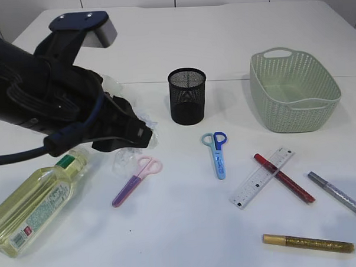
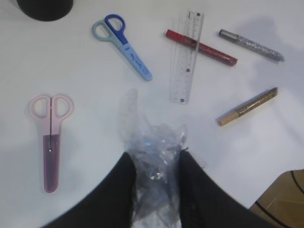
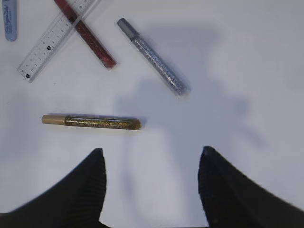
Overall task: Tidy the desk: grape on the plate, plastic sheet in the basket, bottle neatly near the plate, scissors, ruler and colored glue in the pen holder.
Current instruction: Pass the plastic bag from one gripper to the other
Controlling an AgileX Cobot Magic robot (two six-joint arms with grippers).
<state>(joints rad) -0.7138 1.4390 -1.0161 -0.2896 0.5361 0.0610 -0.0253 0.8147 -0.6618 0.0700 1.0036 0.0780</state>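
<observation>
My left gripper (image 2: 156, 159) is shut on the crumpled clear plastic sheet (image 2: 147, 142), held well above the table left of the pen holder (image 1: 187, 96). The green basket (image 1: 336, 94) stands at the back right. Pink scissors (image 1: 137, 180) and blue scissors (image 1: 216, 152) lie flat, and the clear ruler (image 1: 261, 177) lies crossed by a red glue pen (image 1: 284, 178). Silver (image 1: 339, 196) and gold (image 1: 308, 243) glue pens lie at the front right. The bottle (image 1: 39, 201) lies on its side at the front left. My right gripper (image 3: 152, 156) hangs open above bare table, near the gold glue pen (image 3: 90, 122). Grape and plate are out of view.
The left arm (image 1: 40, 92) fills the left of the exterior view and hides the table behind it. White tabletop shows between the pen holder and the basket and along the front middle.
</observation>
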